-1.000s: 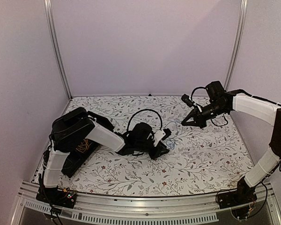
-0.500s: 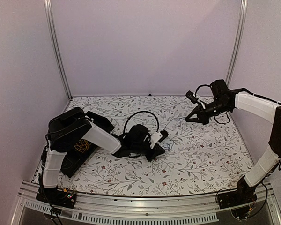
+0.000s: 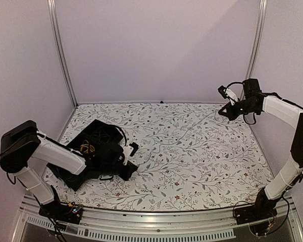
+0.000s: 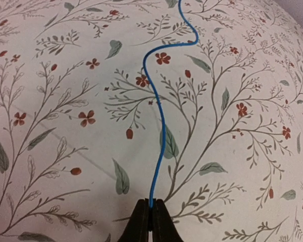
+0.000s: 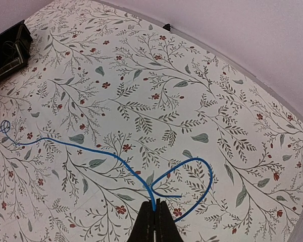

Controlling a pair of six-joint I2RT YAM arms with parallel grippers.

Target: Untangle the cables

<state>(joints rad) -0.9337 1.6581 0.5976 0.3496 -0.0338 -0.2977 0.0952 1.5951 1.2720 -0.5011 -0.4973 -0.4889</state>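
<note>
A thin blue cable (image 3: 178,135) lies stretched across the floral table from lower left to upper right. My left gripper (image 3: 134,169) is shut on its near end, low over the table beside the black tray; in the left wrist view the cable (image 4: 161,126) winds up from the closed tips (image 4: 151,205). My right gripper (image 3: 225,112) is shut on the far end, at the back right. In the right wrist view the cable (image 5: 91,148) trails left from the tips (image 5: 152,204), with a loose loop (image 5: 208,174) to the right. Yellow-orange cables (image 3: 86,148) lie in the tray.
A black tray (image 3: 93,132) sits at the left of the table, partly under my left forearm; it also shows in the right wrist view (image 5: 7,48). Metal frame posts stand at the back corners. The right wall is close to my right arm.
My left arm has pulled back left to the tray, dragging the blue cable end. My right gripper has moved up and right. The blue cable is now drawn out between them.
</note>
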